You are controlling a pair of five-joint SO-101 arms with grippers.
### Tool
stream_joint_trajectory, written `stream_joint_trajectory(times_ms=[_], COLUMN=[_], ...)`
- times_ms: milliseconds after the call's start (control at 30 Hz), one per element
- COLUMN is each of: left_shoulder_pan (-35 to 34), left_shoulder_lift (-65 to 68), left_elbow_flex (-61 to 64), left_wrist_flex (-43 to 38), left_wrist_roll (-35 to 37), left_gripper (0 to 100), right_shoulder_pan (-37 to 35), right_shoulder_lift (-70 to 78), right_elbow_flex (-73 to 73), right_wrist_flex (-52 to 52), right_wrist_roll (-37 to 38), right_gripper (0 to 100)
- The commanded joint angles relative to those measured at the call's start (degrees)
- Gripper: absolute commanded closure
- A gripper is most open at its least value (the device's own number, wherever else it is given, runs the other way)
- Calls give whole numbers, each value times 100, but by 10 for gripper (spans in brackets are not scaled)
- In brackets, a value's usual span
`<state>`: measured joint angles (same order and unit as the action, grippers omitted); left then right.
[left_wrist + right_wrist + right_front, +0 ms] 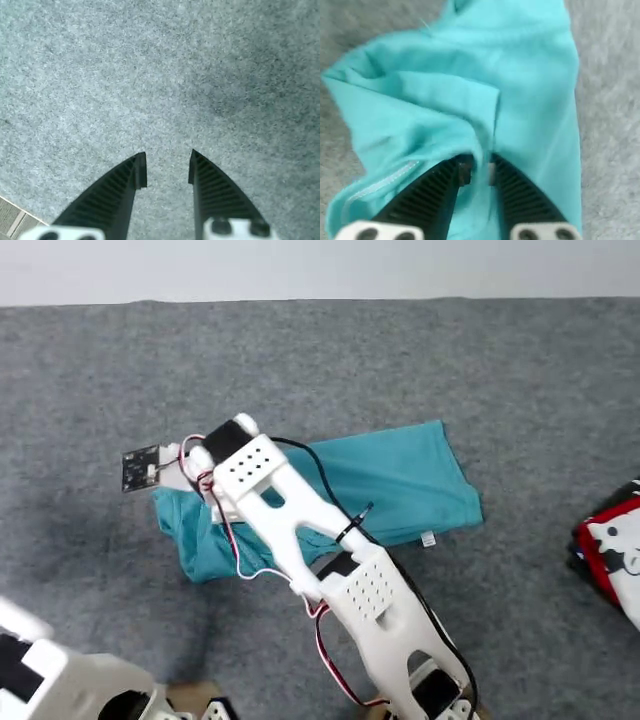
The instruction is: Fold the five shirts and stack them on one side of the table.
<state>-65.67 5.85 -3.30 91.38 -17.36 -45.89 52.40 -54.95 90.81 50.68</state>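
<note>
Right claw (477,167) is closed down to a narrow gap, with a fold of the teal shirt (520,75) pinched between its tips. From its own wrist cam you can see the fabric rucked up and creased right where the tips bite, and it lies smoother further out.

From above, the right arm (330,560) reaches in from the near edge diagonally across the teal shirt (400,485), and its wrist end sits over the bunched-up end of the cloth. The shirt's roughly mid-counter. That end is crumpled into a lump, and the other end lies pretty flat on the grey felt counter (300,360), with a little white tag (428,538) poking out at the near hem.

Left claw (167,167) is open with a clear gap between the two black ribbed fingers. It's got nothing in it, just bare counter (150,75) below. The left arm (60,680) sits at the near corner, well apart from the teal shirt.

There's also a red, white and black shirt (612,550) at the far side edge of the counter, well away from the teal one, and it's cut off by the frame.
</note>
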Motion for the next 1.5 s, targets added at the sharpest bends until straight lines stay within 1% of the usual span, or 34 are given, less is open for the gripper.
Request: stream_joint_trajectory(times_ms=[0,200,267,367,400,467,533,767,900,1067,1200,1467], left_shoulder_pan=[70,325,334,334,343,360,369,360,369,369,369,369], left_shoulder_lift=[-255,-308,-308,-308,-308,-308,-308,-308,-299,-299,-299,-290], left_elbow_flex=[-13,295,312,312,312,312,312,303,321,321,321,321], left_wrist_flex=[-114,-158,-158,-158,-158,-158,-158,-158,-273,-273,-273,-273], left_wrist_roll=[-26,-26,-26,-44,-44,-44,-44,-53,-53,-53,-53,-62], left_gripper=[852,852,863,895,899,900,900,900,900,900,900,900], right_shoulder_pan=[136,163,145,136,145,251,259,154,154,171,154,180], right_shoulder_lift=[-127,-110,-127,-84,-110,-224,-435,-1657,-2141,-2167,-1877,-1103], right_elbow_flex=[-308,-1073,-1415,-1846,-1837,-1609,-1222,958,1670,1996,2048,2040], right_wrist_flex=[-75,22,374,1182,1235,1218,1218,1191,1182,1156,1042,778], right_wrist_roll=[-88,-97,-97,-114,-237,-571,-589,-888,-1196,-1459,-1635,-1670], right_gripper=[727,717,717,717,717,717,717,717,717,717,717,717])
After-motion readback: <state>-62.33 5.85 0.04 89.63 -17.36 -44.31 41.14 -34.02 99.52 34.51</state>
